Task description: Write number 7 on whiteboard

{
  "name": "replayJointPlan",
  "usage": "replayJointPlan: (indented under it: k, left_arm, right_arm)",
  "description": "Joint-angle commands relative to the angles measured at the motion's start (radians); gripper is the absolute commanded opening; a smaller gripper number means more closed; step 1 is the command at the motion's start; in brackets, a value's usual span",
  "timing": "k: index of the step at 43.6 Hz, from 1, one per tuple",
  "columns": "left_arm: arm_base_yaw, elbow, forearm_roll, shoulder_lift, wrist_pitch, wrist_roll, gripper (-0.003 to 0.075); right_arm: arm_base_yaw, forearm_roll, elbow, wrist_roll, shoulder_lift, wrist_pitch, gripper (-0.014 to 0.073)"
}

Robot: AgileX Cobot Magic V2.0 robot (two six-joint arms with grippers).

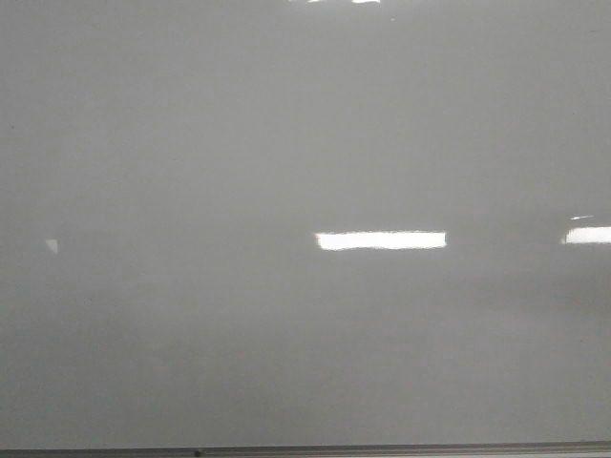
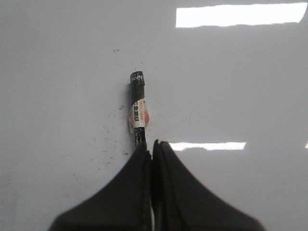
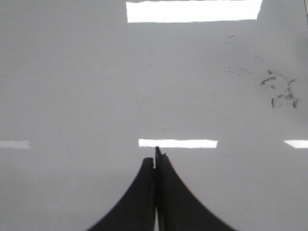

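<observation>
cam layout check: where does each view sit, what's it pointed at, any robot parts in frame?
Front: faces forward at the whiteboard, frame edge along the bottom; no arm shows.
Left wrist: on the left arm, facing the board; left gripper shut, holding nothing; a marker on the board, faint specks around it.
Right wrist: on the right arm, facing the board; right gripper shut, holding nothing; smudges off to one side.
Shared: the glossy board with light reflections; no 7 visible.

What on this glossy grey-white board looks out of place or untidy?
Smudged black marker residue mars the glossy grey-white whiteboard, with fainter specks near the black labelled marker on the board. No 7 is visible yet.
</observation>
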Motion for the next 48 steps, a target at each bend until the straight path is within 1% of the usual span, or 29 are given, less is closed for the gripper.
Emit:
replayJointPlan:
  k: [1, 11, 16, 20, 25, 36, 43, 48]
  left_arm:
    - [-0.001, 0.013, -0.002, -0.012, -0.084, -0.011, -0.0020]
    - [-0.001, 0.013, -0.002, -0.012, -0.093, -0.011, -0.0021]
    - [-0.001, 0.009, -0.002, -0.012, -0.134, -0.011, -0.0021]
    - [-0.001, -0.019, -0.007, -0.012, -0.147, -0.011, -0.0021]
    - [-0.001, -0.104, -0.009, -0.012, -0.127, -0.011, -0.0021]
    - [-0.001, -0.364, -0.009, 0.032, 0.036, -0.011, -0.0021]
    - [-0.001, -0.524, -0.009, 0.116, 0.146, -0.011, -0.0021]
    - [-0.001, -0.603, -0.009, 0.188, 0.229, -0.011, -0.0021]
  right_arm:
    - [-0.007, -0.010, -0.002, -0.009, -0.019, -0.079, -0.0067]
    - [-0.007, -0.010, -0.003, -0.009, -0.019, -0.101, -0.0067]
    - [-0.004, -0.010, -0.015, -0.008, -0.019, -0.111, -0.0067]
    - [-0.004, -0.010, -0.059, -0.008, -0.019, -0.086, -0.0067]
    - [-0.004, -0.010, -0.142, -0.008, -0.018, -0.014, -0.0067]
    - [-0.004, -0.010, -0.385, -0.008, 0.026, 0.212, -0.0067]
    - [-0.004, -0.010, -0.543, -0.008, 0.129, 0.325, -0.0067]
    - [-0.004, -0.010, -0.630, -0.008, 0.218, 0.405, -0.0067]
